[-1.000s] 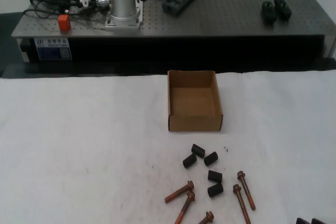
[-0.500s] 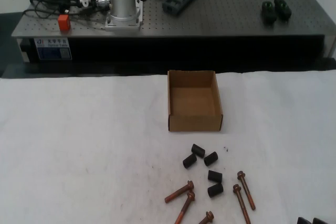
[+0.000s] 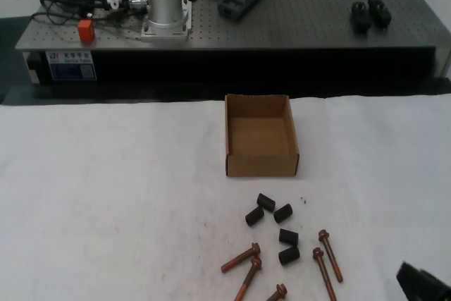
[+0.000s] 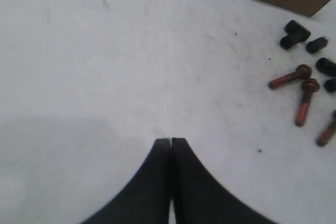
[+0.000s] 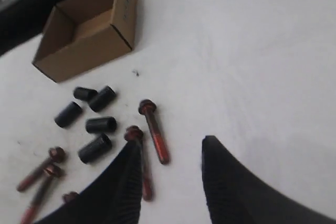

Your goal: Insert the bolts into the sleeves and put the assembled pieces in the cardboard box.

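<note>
**Two grippers above a white bench with loose bolts, sleeves and an open box**

A cardboard box stands upright with its top open near the middle of a white-covered bench. On the arms' side of the box, five short black sleeves lie on their sides in a loose cluster. Five copper-coloured bolts lie flat, closer to the arms than most of the sleeves. Three are to the left of the cluster and two lie side by side to its right. Bolts and sleeves all lie separate. The left gripper has its fingers pressed together with nothing between them. It is over bare covering, well apart from the bolts. The right gripper has its fingers spread and empty. It hangs at the near right of the bench, its fingertips well to the right of the pair of bolts
</note>
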You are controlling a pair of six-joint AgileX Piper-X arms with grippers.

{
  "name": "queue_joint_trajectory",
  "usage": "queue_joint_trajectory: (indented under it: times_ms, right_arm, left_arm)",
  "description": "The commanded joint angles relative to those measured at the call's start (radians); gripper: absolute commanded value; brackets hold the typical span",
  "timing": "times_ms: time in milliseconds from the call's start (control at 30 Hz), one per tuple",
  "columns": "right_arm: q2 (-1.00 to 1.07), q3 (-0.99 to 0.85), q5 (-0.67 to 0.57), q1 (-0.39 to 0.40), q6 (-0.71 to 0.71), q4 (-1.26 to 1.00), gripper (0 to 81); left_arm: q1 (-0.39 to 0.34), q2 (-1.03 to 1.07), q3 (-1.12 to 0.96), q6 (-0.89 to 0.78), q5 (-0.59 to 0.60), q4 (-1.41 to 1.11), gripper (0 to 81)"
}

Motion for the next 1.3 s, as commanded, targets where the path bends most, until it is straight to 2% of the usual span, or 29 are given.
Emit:
queue_joint_trajectory:
  times_ms: [0,67,167,200,300,400,500,600,767,867,1267]
  right_arm:
    - [0.007,-0.014,-0.095,-0.004,0.028,-0.123,28.1]
    - [0.048,-0.014,-0.113,0.001,0.036,-0.184,28.1]
    - [0.163,-0.046,-0.117,0.001,0.019,-0.170,28.1]
    - [0.222,-0.065,-0.129,0.001,0.009,-0.171,28.1]
    - [0.429,-0.166,-0.156,0.001,-0.058,-0.156,28.1]
    - [0.693,-0.316,-0.147,0.001,-0.222,-0.094,28.1]
    - [0.955,-0.494,-0.135,0.001,-0.351,0.032,28.1]
    - [1.216,-0.699,-0.065,-0.001,-0.468,0.203,28.1]
    - [1.510,-0.937,-0.050,-0.001,-0.579,0.389,28.1]
    - [1.607,-1.008,-0.050,-0.001,-0.586,0.430,28.1]
    - [1.670,-1.017,-0.044,0.003,-0.601,0.424,28.1]
  left_arm:
    - [0.002,-0.003,-0.013,-0.021,0.043,-0.069,1.8]
    - [0.002,-0.003,-0.013,-0.021,0.070,-0.179,9.2]
    - [0.002,-0.003,-0.013,0.001,0.067,-0.248,29.6]
    - [0.002,-0.003,-0.013,0.000,0.066,-0.245,33.7]
    - [0.002,-0.003,-0.013,0.003,0.085,-0.232,31.4]
    - [0.002,-0.003,-0.013,0.041,0.132,-0.232,27.0]
    - [0.002,-0.003,-0.013,0.048,0.138,-0.234,27.0]
    - [0.002,-0.003,-0.013,0.079,0.138,-0.230,27.0]
    - [0.002,0.019,-0.044,0.107,0.168,-0.230,29.2]
    - [0.002,0.101,-0.075,0.165,0.239,-0.230,34.4]
    - [0.002,0.628,-0.317,0.390,0.268,-0.269,34.8]
